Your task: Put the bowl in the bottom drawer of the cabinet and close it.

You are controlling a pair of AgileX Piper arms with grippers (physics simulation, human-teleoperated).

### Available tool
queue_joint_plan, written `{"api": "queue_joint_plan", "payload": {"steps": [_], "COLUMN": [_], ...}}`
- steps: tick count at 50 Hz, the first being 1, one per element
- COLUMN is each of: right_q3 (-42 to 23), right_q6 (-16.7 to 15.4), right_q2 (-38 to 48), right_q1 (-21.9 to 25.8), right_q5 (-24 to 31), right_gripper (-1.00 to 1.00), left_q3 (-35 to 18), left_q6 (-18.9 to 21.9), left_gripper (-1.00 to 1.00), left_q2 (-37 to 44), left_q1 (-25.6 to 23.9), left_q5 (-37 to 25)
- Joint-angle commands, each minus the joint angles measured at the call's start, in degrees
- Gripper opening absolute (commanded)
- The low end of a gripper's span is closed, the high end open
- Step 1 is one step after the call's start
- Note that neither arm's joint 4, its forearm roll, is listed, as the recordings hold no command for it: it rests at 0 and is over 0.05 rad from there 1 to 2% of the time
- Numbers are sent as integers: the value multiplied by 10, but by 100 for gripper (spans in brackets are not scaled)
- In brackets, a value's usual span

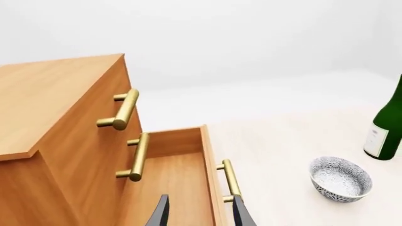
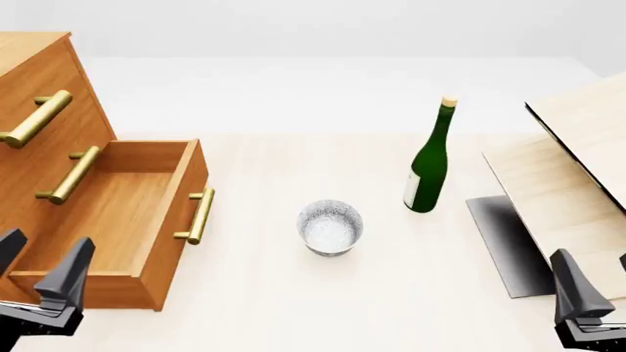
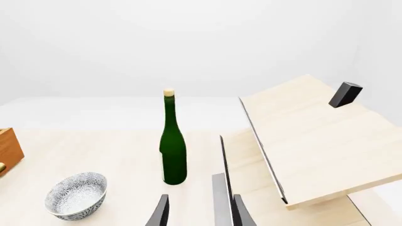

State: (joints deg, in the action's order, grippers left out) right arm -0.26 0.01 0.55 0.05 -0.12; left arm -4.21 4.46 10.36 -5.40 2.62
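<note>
- Left gripper (image 2: pixel 39 273) sits nearest the camera, at 7 o'clock in the front view, over the near corner of the bottom drawer (image 2: pixel 113 220). Fingers apart w/ a clear gap, nothing between them.
- Right gripper (image 2: pixel 597 290) is at 5 o'clock in the front view, also near edge. One finger shows there; in the right wrist view two finger tips stand apart w/ only table behind, so it reads as open and empty.
- Step in hand, my read: drawer is already pulled out, bowl not yet picked up. So we're btwn opening and the grasp.
- Next move prob calls for one arm to reach fwd to the bowl (image 2: pixel 330 226), drop jaws over its rim, pinch one wall, lift, carry toward 9 o'clock and lower into the drawer. Then push the front shut by the brass handle (image 2: pixel 199 215).
- Bowl stands upright on the table (image 2: pixel 293 308), about centre of the front view, btwn drawer and green bottle (image 2: pixel 429 165), touching neither. Small, round, deep; white w/ fine grey speckle outside and in. Empty.
- Drawer interior is bare wood, open top, enough room for the bowl by the look of it.
- Bottle stands at 1 o'clock from the bowl, upright; worth avoiding on approach.
- Cabinet (image 2: pixel 34 66) at 10 o'clock, both upper drawers shut.
- Pale boards (image 2: pixel 577 183) at 3 o'clock, well apart from the bowl.
</note>
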Motion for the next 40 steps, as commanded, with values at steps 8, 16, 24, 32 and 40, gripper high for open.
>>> {"api": "queue_joint_plan", "payload": {"steps": [8, 16, 24, 32, 40], "right_q3": [0, 0, 0, 0, 0], "right_q6": [0, 0, 0, 0, 0], "right_q2": [-1, -1, -1, 0, -1], "right_q1": [0, 0, 0, 0, 0], "right_q5": [0, 0, 0, 0, 0], "right_gripper": [100, 100, 100, 100, 100], "left_q3": [-49, -78, -104, -126, -145], "left_q6": [-15, -19, -27, -37, -51], "left_gripper": [100, 100, 100, 100, 100], "left_q2": [140, 190, 230, 281, 324], "left_q1": [-33, -48, -60, -65, -69], "left_q5": [32, 25, 13, 17, 9]}}
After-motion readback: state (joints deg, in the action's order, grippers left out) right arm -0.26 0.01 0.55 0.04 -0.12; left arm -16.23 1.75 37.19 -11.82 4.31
